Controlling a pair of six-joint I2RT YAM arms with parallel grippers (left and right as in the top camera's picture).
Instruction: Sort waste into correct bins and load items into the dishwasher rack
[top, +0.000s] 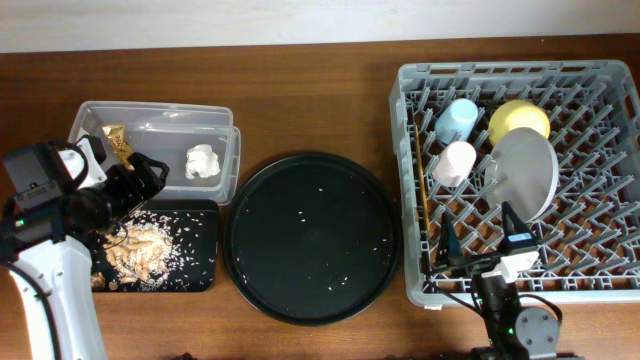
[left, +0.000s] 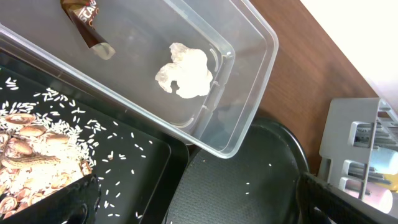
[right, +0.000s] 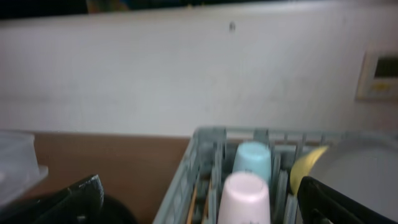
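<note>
The grey dishwasher rack (top: 610, 285) at right holds the light blue cup (top: 456, 120), pink cup (top: 457, 162), yellow bowl (top: 519, 119), pale plate (top: 527, 172) and chopsticks (top: 421, 185). The clear tub (top: 160, 118) holds the white tissue wad (top: 202, 161) and the brown-gold wrapper (top: 116, 142). The flat black tray (top: 199, 262) holds tan scraps and rice crumbs (top: 138, 247). My left gripper (top: 140, 180) is open and empty above the tray's far edge. My right gripper (top: 478, 252) is open and empty over the rack's front. The tissue (left: 185, 71), wrapper (left: 88, 25) and scraps (left: 31, 155) show in the left wrist view.
A large round black tray (top: 312, 236) with a few rice grains lies between the bins and the rack. Brown wooden table (top: 320, 90) runs behind it, with a white wall beyond.
</note>
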